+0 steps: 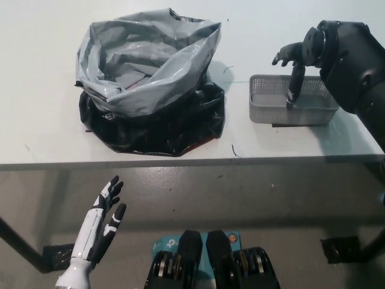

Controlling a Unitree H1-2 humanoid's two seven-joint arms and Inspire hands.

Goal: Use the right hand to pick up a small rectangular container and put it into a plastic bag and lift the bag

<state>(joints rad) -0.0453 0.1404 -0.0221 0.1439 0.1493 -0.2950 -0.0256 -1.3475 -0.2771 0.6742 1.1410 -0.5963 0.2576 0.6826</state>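
Observation:
A small grey mesh rectangular container (272,106) sits on the white table (36,120) at the right. My black right hand (293,63) hovers over its left half, open, with fingers (294,87) pointing down into the container. A plastic bag (147,72), grey inside and black outside, stands open at the table's left centre. My white left hand (103,218) rests open below the table edge at the lower left.
The table's front edge runs across the middle of the view, with grey floor below it. Bare table lies between the bag and the container. A dark bracket (343,250) shows on the floor at the lower right.

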